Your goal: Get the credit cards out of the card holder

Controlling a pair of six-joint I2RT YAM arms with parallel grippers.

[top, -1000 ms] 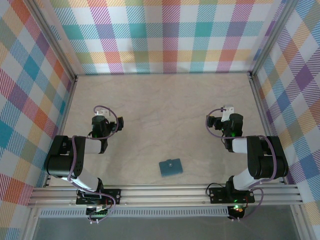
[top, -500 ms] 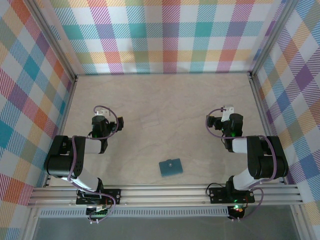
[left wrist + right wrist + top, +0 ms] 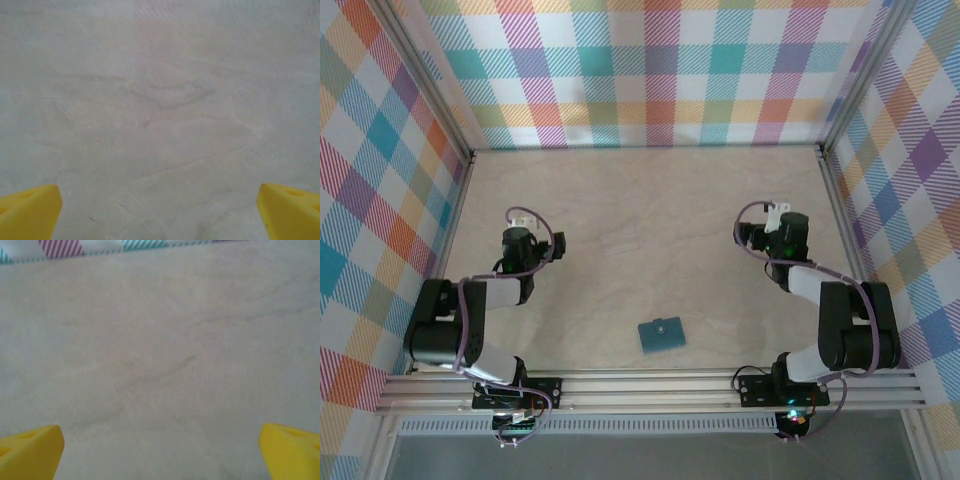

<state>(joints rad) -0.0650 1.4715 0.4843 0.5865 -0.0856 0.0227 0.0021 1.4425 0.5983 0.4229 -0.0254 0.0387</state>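
Top view: teal card holder (image 3: 662, 334) lies folded shut on the table (image 3: 650, 220) near the front rail (image 3: 650, 385), roughly mid-width, well apart from left gripper (image 3: 523, 222) and right gripper (image 3: 776, 218). Left wrist: yellow fingertips (image 3: 29, 212) spread wide over marbled tabletop. Right wrist: fingertips (image 3: 30, 452) likewise spread wide, plus a strip of checked wall (image 3: 60, 247) at top edge.

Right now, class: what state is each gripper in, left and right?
Left gripper: open, holding nothing.
Right gripper: open, holding nothing.
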